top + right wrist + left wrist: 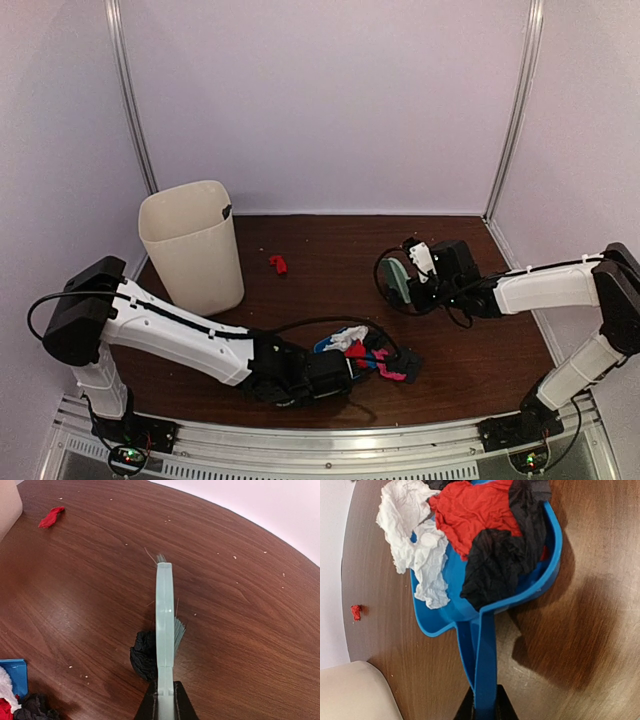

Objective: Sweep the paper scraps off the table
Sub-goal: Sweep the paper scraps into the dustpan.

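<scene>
Left end effector (pixel 484 707) clamps the blue dustpan (pixel 482 650), paper scraps (pixel 470 520) heaped ahead in it; right end effector (pixel 164 704) clamps the brush (pixel 164 605), black scrap (pixel 143 656) beside its bristles.

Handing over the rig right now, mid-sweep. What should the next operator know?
Left hand: shut on the handle of the blue dustpan.
Right hand: shut on the green brush.
Done: white, red and black scraps piled in the dustpan.
Left: a red scrap loose on the table near the cream bin, a black scrap beside the bristles; dustpan not yet emptied.
</scene>
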Controlling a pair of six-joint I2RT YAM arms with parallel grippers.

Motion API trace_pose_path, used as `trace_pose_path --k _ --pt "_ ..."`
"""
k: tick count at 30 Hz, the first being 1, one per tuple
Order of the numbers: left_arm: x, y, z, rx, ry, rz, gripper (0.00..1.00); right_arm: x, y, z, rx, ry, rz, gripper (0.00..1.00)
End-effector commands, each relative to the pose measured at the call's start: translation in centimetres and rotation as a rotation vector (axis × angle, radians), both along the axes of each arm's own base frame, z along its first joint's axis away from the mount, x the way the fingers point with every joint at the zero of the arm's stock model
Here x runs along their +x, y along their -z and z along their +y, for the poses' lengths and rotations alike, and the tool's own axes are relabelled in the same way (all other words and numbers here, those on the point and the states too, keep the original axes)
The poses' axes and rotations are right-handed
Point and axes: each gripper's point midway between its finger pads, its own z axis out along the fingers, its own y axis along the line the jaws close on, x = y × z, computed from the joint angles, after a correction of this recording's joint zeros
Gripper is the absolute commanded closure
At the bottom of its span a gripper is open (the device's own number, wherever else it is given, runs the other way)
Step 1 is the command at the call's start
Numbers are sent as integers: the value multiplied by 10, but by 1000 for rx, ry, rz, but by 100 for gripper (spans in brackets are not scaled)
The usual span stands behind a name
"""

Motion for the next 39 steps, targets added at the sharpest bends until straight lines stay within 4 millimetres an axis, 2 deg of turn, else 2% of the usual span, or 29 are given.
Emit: trace_pose_path --k 1,6,15,23,32,39 --pt "-4 -2 2 -10 18 7 100 -20 9 24 17 -180 60 100" --pt "-5 -1 7 -5 14 8 100 -43 7 51 63 -306 84 100" --pt "-2 -3 6 -19 7 -7 100 -82 20 90 26 -478 137 100" --pt "8 -3 10 -53 -30 -15 100 -105 3 107 71 -550 128 100" --pt "16 -3 17 -71 -72 -35 100 -125 -12 113 125 -570 137 100" --pt "24 -19 11 -139 -89 -86 100 -119 -26 118 198 -521 102 100"
